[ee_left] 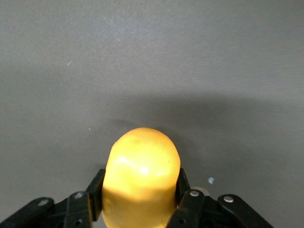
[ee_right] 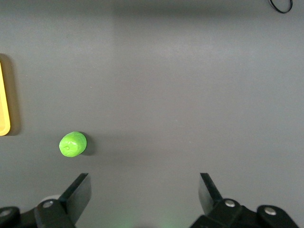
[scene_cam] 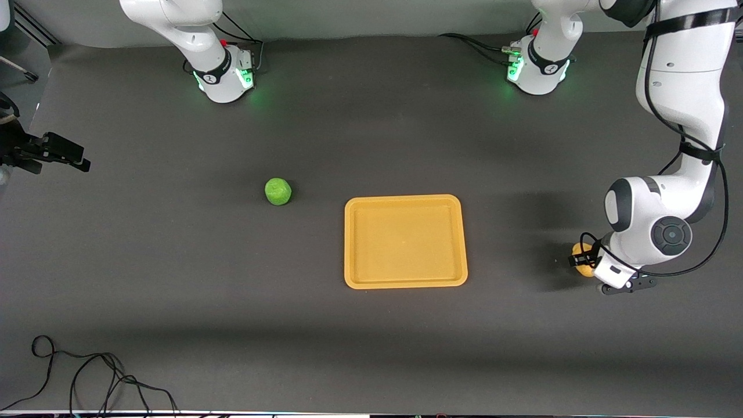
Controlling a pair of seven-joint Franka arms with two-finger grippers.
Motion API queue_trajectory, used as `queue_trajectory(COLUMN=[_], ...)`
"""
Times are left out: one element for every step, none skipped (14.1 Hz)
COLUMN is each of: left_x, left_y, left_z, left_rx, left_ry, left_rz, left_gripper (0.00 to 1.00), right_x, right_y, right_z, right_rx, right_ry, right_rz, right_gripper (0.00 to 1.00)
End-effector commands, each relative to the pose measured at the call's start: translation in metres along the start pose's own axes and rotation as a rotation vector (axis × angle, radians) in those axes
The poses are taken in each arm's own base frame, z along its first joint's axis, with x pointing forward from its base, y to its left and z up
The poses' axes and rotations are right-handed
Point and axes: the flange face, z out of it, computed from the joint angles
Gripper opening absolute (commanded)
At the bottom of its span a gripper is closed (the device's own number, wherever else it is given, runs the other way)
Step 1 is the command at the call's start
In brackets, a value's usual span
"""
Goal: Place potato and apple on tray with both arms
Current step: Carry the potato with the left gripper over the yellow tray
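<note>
While nothing yet lies on the tray (scene_cam: 406,241), roughly a first quarter of the job looks covered. Potato (ee_left: 141,178) pinched between the two fingers of the left claw (ee_left: 141,199), one black pad against each flank, rounded end poking out past the tips. Cannot tell from either view whether lifted clear of the desk (scene_cam: 174,278) or resting on it; in the front view only a sliver of yellow-orange (scene_cam: 582,259) showing beside the wrist, toward the left arm's end of the desk and well apart from the tray.

Apple (scene_cam: 278,191) untouched, sitting on bare desk toward the right arm's end, apart from the tray and a little farther from the front camera than the tray's middle. Right claw (ee_right: 145,192) spread wide, holding nothing, high over bare desk near its own base; the apple (ee_right: 72,144) seen small and off to one side beyond the tip of one finger, a strip of tray rim (ee_right: 4,114) at the frame's edge. Right arm apparently waiting.

Left to do, by judgement: carry the potato over the tray and release; bring the right claw down around the apple, close, lift, carry across, release. Both placements pending, one grasp seemingly made, one not started.
</note>
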Motion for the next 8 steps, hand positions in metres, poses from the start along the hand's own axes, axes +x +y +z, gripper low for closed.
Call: queue_trajectory(left_x=[-0.015,-0.023,-0.033,-0.045,-0.058,-0.07,-0.078,-0.082], left_y=[0.042,0.068,0.098,0.137,0.175,0.207,0.238,0.257], left_z=[-0.066,-0.085,-0.095,-0.101,-0.104,-0.105,-0.106,-0.1], left_rx=[0.025,0.039,0.053,0.061,0.063,0.062,0.05,0.038], left_ry=[-0.041,-0.063,-0.071,-0.063,-0.044,-0.027,-0.022,-0.032], left_rz=[-0.024,-0.048,-0.066,-0.099,-0.145,-0.187,-0.209,-0.219], left_gripper=[0.09,0.08,0.08,0.08,0.08,0.08,0.08,0.09], right_x=[-0.001,-0.001,-0.002,-0.002,-0.002,-0.003,-0.003,-0.004], right_y=[0.0,-0.003,-0.002,-0.002,-0.002,-0.002,-0.003,-0.005], right_z=[0.002,0.0,0.0,0.0,-0.001,-0.001,-0.001,-0.001], right_rx=[0.0,0.0,0.0,0.0,0.0,0.0,0.0,0.0], right_ry=[-0.004,-0.001,0.0,-0.001,0.0,0.0,0.0,-0.001], right_rz=[-0.008,-0.011,-0.008,-0.008,-0.008,-0.008,-0.008,-0.009], right_gripper=[1.0,1.0,1.0,1.0,1.0,1.0,1.0,1.0])
